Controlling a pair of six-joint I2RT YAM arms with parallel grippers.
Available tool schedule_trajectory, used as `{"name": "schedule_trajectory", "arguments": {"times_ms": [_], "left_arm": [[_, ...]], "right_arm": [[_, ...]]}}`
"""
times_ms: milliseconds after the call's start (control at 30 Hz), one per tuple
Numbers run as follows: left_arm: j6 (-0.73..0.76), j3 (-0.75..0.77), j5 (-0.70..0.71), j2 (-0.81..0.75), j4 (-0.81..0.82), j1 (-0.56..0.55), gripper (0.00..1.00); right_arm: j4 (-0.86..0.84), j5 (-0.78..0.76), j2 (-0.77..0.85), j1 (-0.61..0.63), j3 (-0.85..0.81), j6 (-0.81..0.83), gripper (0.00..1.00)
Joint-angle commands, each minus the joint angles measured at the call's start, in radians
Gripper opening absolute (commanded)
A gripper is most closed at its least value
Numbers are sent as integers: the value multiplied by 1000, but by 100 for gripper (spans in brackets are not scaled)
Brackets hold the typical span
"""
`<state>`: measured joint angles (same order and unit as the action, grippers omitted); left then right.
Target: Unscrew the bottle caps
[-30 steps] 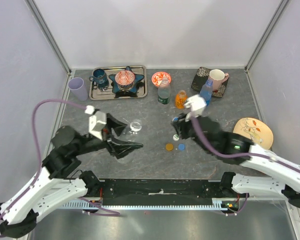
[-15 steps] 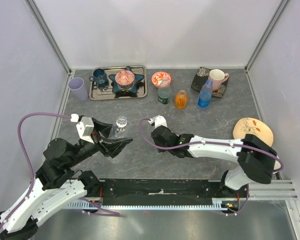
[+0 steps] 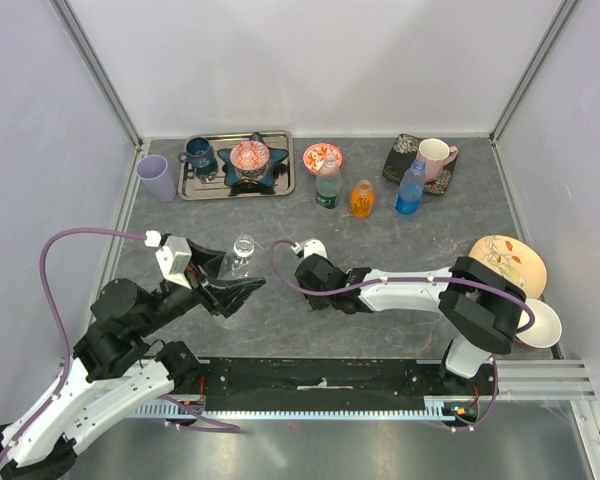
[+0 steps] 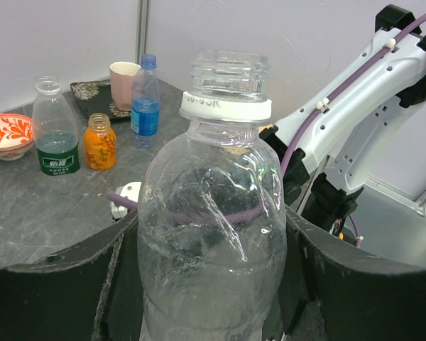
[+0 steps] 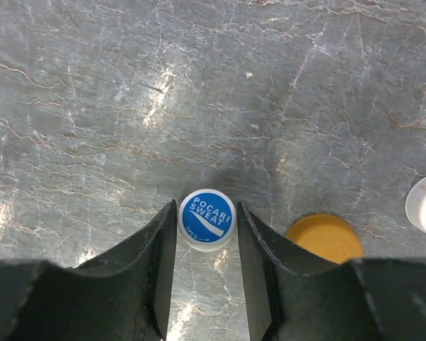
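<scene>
Overhead, the right arm (image 3: pixel 410 292) has come down to the middle of the table, and the left gripper (image 3: pixel 230 276) has carried the clear bottle (image 3: pixel 243 244) leftward. Left wrist: jaws clamp that capless, dented bottle. Right wrist: the right gripper (image 5: pixel 207 213) brackets the white-and-blue cap (image 5: pixel 207 219) on the table (image 5: pixel 305 85) beside the orange cap (image 5: pixel 324 238); pinching or loose, I cannot tell.

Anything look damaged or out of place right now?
Yes: the clear bottle held in the left gripper looks dented, its wall creased and crumpled between the fingers. No spill is visible.
</scene>
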<state>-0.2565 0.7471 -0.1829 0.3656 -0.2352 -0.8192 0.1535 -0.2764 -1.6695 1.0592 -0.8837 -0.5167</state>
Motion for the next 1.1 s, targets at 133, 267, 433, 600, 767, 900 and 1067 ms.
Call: {"name": "schedule_trajectory", "arguments": {"times_ms": [133,267,433,600,767,900,1067], "left_arm": [[33,-5,16,-7,20,6,48],[31,-5,16,-7,17,6,48],[34,3,19,2,19,6,49],[45,31,3,39,27,6,49],[75,64,-87,134,45,6,51],[120,119,-254,275,50,6,51],[105,153,-302,386,114,6,50]], "right_arm": [[-20,8,11,-4,-3,-40,62],[-20,-3,40,-4,-3,-42,66],[64,-67,245,-4,-166,0,76],[299,-265,335,-4,-492,47,84],[416,-178,433,-4,-669,116,85],[353,107,540,-4,-646,93,86],[336,221,579,-4,-604,43,86]]}}
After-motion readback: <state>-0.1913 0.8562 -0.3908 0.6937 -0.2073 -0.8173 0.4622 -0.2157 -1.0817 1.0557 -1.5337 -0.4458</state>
